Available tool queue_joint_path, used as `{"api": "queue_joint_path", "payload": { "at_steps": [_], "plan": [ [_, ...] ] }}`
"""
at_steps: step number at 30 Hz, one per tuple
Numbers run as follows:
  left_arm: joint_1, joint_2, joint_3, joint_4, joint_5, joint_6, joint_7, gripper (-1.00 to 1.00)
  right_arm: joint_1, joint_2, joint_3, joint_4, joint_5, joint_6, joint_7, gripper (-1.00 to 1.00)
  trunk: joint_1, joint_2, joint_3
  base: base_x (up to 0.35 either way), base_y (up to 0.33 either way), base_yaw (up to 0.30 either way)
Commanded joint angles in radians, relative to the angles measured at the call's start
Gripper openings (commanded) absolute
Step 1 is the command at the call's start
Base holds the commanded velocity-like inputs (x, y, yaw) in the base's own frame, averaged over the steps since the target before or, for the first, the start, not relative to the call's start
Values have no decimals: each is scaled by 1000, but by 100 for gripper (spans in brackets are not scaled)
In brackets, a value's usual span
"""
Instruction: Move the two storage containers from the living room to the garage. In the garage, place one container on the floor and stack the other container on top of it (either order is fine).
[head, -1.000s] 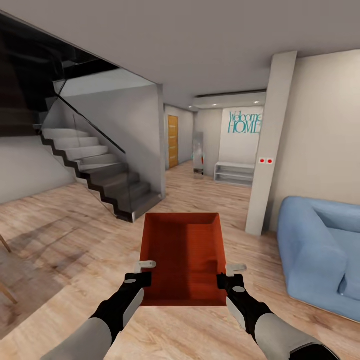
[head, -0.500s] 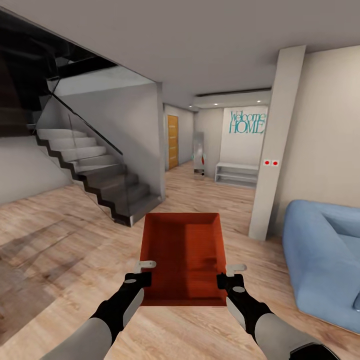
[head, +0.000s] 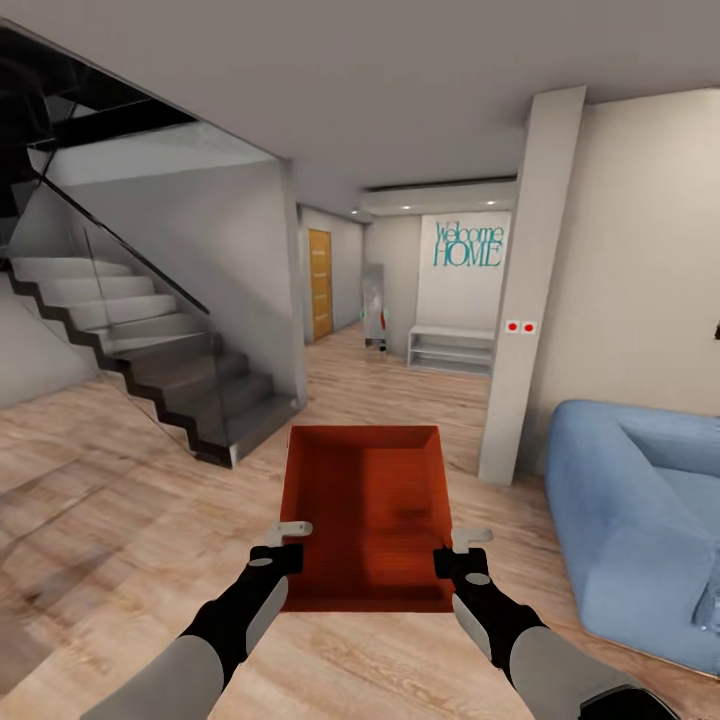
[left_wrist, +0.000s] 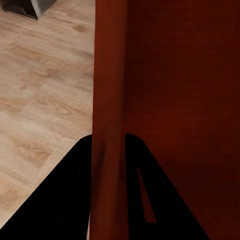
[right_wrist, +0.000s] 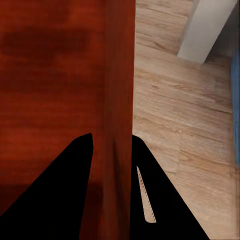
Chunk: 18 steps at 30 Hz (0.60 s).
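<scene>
Transit phase, early in the task as judged: one orange-red storage container (head: 366, 515) held level at 6 o'clock in the head view, carried over light wood plank flooring (head: 120, 520) in the living room. Left gripper (head: 288, 545) clamped on the container's left wall, fingers (left_wrist: 75, 190) straddling the wall in the wrist view; right gripper (head: 458, 552) clamped on the right wall, same straddle. Blue sofa (head: 640, 520) at 3 o'clock, staircase (head: 150, 350) at 10 o'clock, white pillar (head: 525, 300) at 1 o'clock, hallway with wood door (head: 319, 284) and "Welcome HOME" wall lettering (head: 467, 244) at 12. Remaining: reach the garage, set this bin on the concrete floor, fetch the second bin, stack it on top. Nothing placed so far, going by these views.
</scene>
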Motion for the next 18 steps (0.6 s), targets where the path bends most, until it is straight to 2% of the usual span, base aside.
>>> {"api": "queue_joint_path", "payload": {
  "at_steps": [1,6,18],
  "plan": [
    [-1,0,13,-22,43,-38,20,-100,0,20,-19,3,-14,-7,-1,-100,1,-1,-2,323,0,-242],
    [-1,0,13,-22,43,-38,20,-100,0,20,-19,3,-14,-7,-1,-100,1,-1,-2,323,0,-178],
    [-1,0,13,-22,43,-38,20,-100,0,20,-21,3,-14,-11,-1,-100,1,-1,-2,323,0,-6]
  ]
}}
